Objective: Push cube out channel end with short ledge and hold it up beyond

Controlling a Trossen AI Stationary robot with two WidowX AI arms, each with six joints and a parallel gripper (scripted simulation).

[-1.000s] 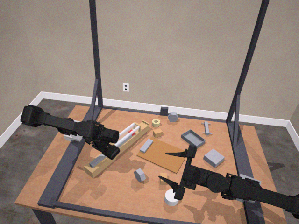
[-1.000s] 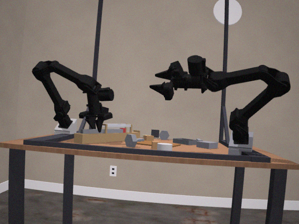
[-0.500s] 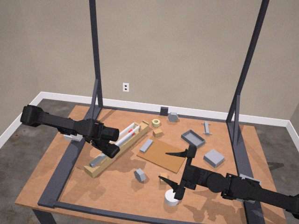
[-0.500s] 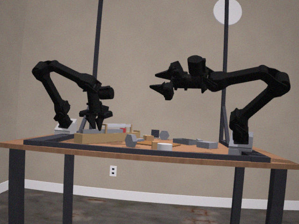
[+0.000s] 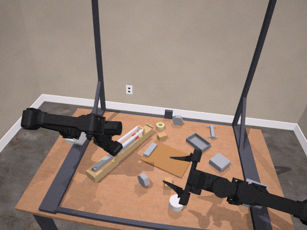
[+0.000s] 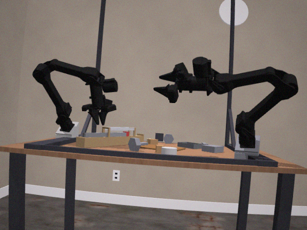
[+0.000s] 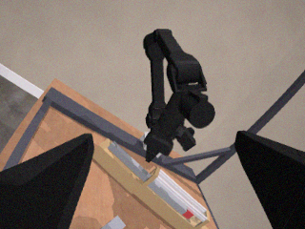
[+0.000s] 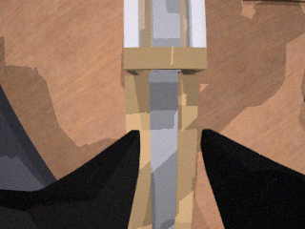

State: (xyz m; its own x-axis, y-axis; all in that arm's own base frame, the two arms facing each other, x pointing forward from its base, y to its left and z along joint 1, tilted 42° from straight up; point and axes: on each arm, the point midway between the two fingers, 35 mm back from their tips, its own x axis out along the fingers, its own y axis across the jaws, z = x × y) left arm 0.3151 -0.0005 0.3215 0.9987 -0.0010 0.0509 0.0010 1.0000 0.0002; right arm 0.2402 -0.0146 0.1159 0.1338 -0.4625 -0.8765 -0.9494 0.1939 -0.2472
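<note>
Pointing downward, right gripper (image 5: 115, 148) (image 6: 100, 124) (image 7: 159, 150) (image 8: 171, 131), over the channel (image 5: 123, 156) (image 6: 99, 142) (image 7: 129, 184) (image 8: 187, 143)

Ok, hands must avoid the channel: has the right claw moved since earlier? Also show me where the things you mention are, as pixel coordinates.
Yes: in the exterior view, the right claw (image 5: 115, 148) (image 6: 100, 123) (image 7: 149, 158) (image 8: 171, 137) has risen away from the channel (image 5: 122, 157) (image 6: 104, 143) (image 7: 135, 189) (image 8: 187, 143).
</note>
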